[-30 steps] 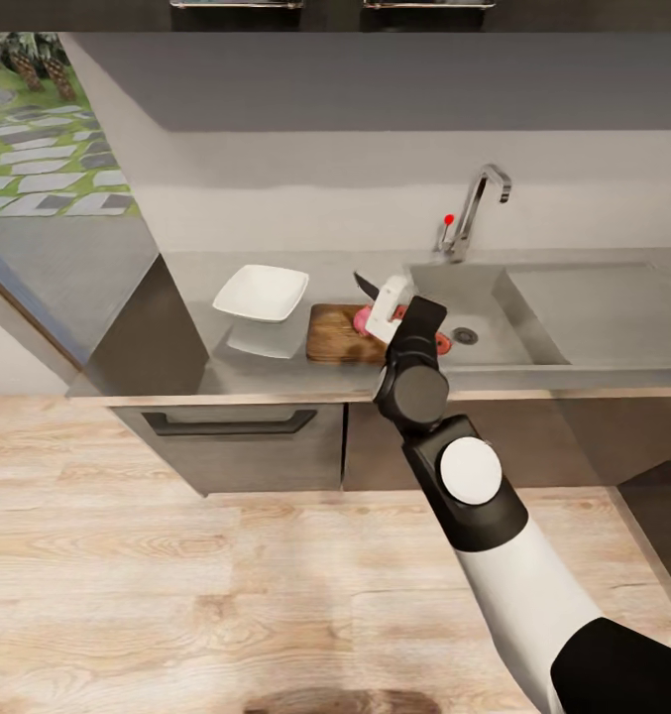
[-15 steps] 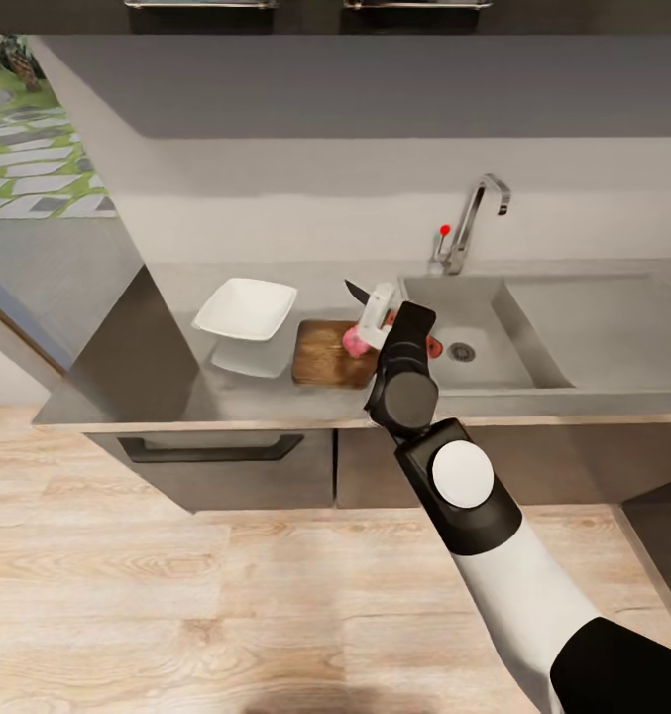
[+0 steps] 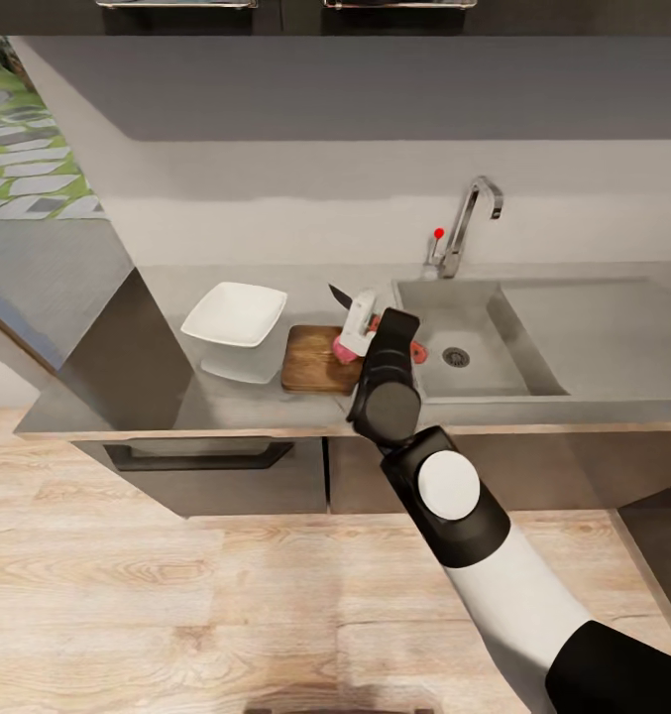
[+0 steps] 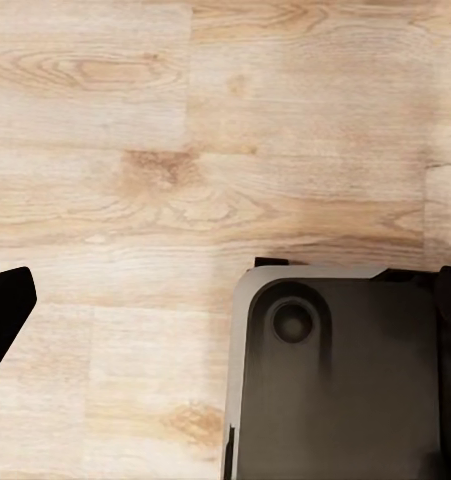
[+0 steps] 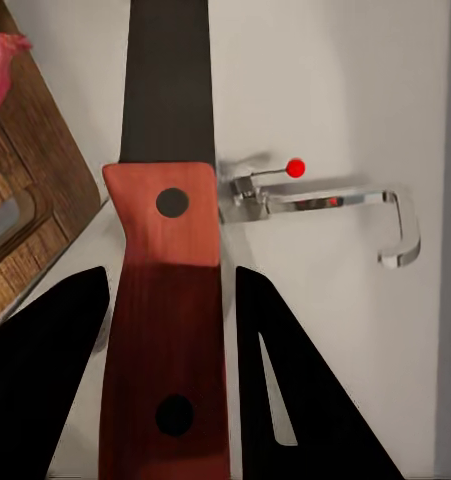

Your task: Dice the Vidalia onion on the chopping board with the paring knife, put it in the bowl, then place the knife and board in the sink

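Right gripper [image 5: 165,330] fingers clamp the paring knife [image 5: 165,300] handle, seemingly over the chopping board [image 3: 320,359]

Dark grey countertop [image 3: 276,412], white bowl [image 3: 234,313], wooden chopping board [image 3: 312,361], inset sink [image 3: 474,342]

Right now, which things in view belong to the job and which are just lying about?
Job: knife in the right gripper; pinkish onion on the board; bowl; sink; countertop.
Lying about: tap; drawer handle; wooden floor.
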Controlling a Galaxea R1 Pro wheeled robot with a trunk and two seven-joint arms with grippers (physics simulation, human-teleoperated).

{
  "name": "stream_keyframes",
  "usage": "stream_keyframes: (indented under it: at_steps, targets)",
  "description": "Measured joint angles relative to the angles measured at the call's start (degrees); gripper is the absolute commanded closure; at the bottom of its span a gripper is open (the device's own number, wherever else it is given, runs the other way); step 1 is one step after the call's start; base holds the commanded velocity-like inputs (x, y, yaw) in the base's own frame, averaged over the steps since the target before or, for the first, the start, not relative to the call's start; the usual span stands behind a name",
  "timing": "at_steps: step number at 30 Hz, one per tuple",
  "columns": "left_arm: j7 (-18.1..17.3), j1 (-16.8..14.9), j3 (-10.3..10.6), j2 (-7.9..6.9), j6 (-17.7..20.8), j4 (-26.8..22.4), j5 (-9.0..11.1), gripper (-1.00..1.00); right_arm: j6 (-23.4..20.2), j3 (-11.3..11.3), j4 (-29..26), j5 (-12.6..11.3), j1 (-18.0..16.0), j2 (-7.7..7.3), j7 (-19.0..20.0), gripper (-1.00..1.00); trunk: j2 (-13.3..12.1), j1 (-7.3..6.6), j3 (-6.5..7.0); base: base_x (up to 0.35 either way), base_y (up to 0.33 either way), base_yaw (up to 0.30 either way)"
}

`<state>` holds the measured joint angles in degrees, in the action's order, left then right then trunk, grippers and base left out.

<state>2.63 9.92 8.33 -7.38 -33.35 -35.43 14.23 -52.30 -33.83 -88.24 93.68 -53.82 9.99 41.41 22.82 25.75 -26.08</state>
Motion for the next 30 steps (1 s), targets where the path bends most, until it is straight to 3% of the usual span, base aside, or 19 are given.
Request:
stream_keyframes:
  at_steps: [7,30]
  targets:
    - [0.0,0.0,0.0,0.01,0.0,0.0,0.0,-1.0,-2.4,-2.1,0.1,-0.1,0.1,0.0,0.0,1.0,0.0,0.0,0.0,0.0,0.0,0.0]
    - [0.0,0.0,0.0,0.01,0.0,0.0,0.0,-1.0,-2.6,-2.3,2.2,-0.3,0.8,0.0,0.0,1.0,0.0,0.0,0.0,0.052,-0.068,0.0]
